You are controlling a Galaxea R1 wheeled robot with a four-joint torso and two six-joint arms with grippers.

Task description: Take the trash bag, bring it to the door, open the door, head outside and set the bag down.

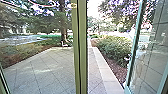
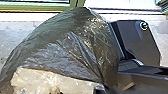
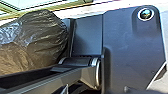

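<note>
Plastic trash bag looks light, slippery; I'd grab the bunched folds (can't tell if I'm gripping). Glass door, frame right, looks open.

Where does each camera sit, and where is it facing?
Head: high on the robot, facing forward and down past a door post to paving.
Left wrist: on that arm, facing the trash bag and robot's dark plate.
Right wrist: on that arm, facing the bag and robot's jointed bar.
Both wrist views share bag and plate.

Trash bag cropped in both wrist views; tree cropped, distant foliage blurred.
</note>
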